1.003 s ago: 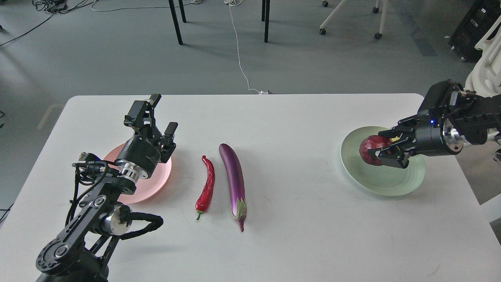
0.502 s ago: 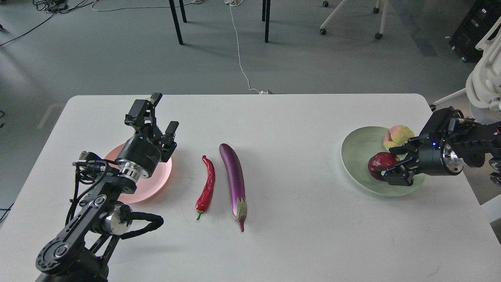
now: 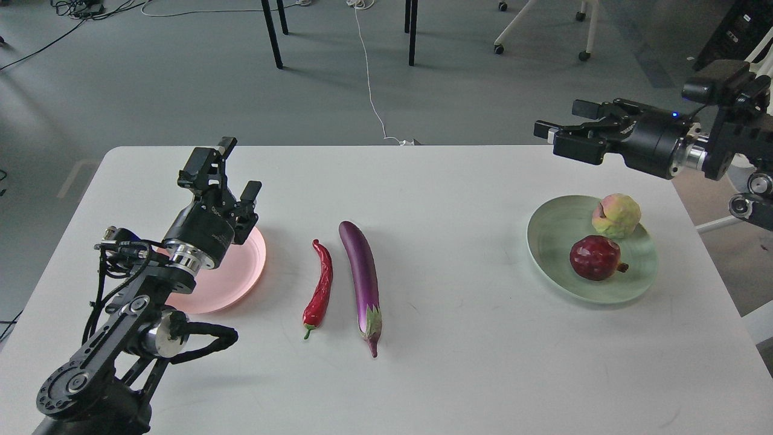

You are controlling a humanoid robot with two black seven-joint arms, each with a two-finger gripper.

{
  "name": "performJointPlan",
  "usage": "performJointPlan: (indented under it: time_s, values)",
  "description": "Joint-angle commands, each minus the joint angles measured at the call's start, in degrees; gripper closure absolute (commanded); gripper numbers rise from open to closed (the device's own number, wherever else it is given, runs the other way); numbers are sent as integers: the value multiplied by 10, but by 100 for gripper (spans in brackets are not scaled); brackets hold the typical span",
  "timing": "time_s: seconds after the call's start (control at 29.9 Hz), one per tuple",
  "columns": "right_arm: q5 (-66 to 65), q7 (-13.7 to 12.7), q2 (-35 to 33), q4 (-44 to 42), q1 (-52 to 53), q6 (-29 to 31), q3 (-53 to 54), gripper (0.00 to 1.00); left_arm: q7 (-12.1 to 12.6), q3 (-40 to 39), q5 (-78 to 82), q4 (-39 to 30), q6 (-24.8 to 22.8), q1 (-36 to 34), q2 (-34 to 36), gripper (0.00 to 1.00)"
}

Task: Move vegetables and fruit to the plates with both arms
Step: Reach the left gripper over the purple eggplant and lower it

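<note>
The purple eggplant (image 3: 361, 278) and the red chili pepper (image 3: 320, 287) lie side by side at the middle of the white table. The dark red pomegranate (image 3: 595, 258) and the yellow-green fruit (image 3: 616, 215) rest in the pale green plate (image 3: 552, 241) on the right. The pink plate (image 3: 238, 275) sits at the left, partly hidden by my left arm. My left gripper (image 3: 232, 172) is open and empty above the pink plate's far edge. My right gripper (image 3: 552, 130) is open and empty, raised above the table's far right edge, well clear of the green plate.
The table's far edge (image 3: 386, 146) meets grey floor with chair legs (image 3: 272, 33), a white cable (image 3: 368, 78) and wheeled chair bases (image 3: 583, 54). The table's right edge runs just beyond the green plate.
My right gripper let go of the pomegranate into the green plate, opened and rose up and back. My left arm shifted slightly left.
</note>
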Motion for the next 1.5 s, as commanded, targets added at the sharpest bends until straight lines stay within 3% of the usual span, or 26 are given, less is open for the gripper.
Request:
performJointPlan:
  time_s: [0.0,0.13,0.27,0.4,0.5,0.64,0.7,0.84,1.04,1.1,1.47]
  values:
    - [195,0,37,2,-84,3,106,2,-6,3,1,0,1,-20,13,1]
    - [422,0,62,8,-158,50,194,2,-7,9,10,1,0,-58,17,1]
    - [599,0,60,6,-208,179,252,2,5,46,38,0,-18,-88,51,1]
    - [634,0,39,2,-248,272,266,2,5,215,185,1,-27,-175,140,1]
    - [634,0,21,2,-257,275,267,2,1,365,320,0,-60,-281,189,1]
    - [634,0,5,0,-264,276,268,2,11,456,365,-14,-145,-386,194,1]
    - [639,0,-8,1,-264,281,269,2,30,470,372,-12,-193,-418,190,1]
    - [643,0,-19,0,-276,285,275,2,107,476,383,2,-249,-435,157,1]
    - [644,0,-19,0,-300,286,295,2,218,483,376,24,-257,-429,85,1]
    - [644,0,-19,0,-301,286,299,2,243,483,375,39,-257,-429,64,1]
    - [644,0,-19,0,-317,286,302,2,258,516,382,134,-257,-435,8,1]
